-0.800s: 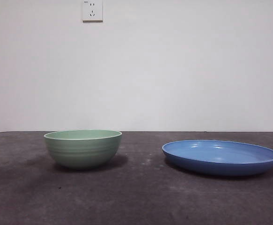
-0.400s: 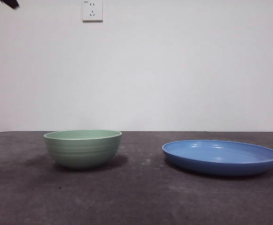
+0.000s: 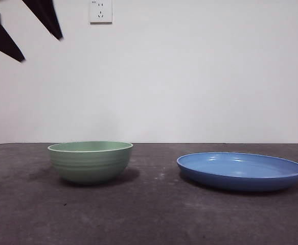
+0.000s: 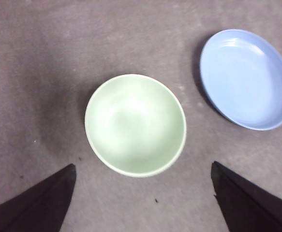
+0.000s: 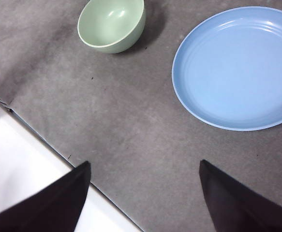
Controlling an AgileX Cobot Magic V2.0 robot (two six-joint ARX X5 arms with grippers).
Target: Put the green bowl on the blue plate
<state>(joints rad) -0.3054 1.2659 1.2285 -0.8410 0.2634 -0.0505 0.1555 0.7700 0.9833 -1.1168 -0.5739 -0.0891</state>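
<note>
The green bowl (image 3: 90, 162) stands upright and empty on the dark table, left of the blue plate (image 3: 241, 171), with a gap between them. My left gripper (image 3: 40, 48) shows as two black jaw tips at the top left, high above the bowl and a little to its left. In the left wrist view the left gripper (image 4: 142, 165) is open and empty, looking down on the bowl (image 4: 135, 124) and the plate (image 4: 247, 79). My right gripper (image 5: 144, 163) is open and empty, high over the table's near edge, with the bowl (image 5: 112, 24) and plate (image 5: 240, 67) beyond it.
A white wall with a socket (image 3: 100, 11) stands behind the table. The dark grey table top (image 3: 154, 214) ends at a white edge strip (image 5: 20, 159) near the right gripper.
The left gripper's jaws have come down into the front view's top left corner, now larger and lower. The bowl and the plate have not moved.
</note>
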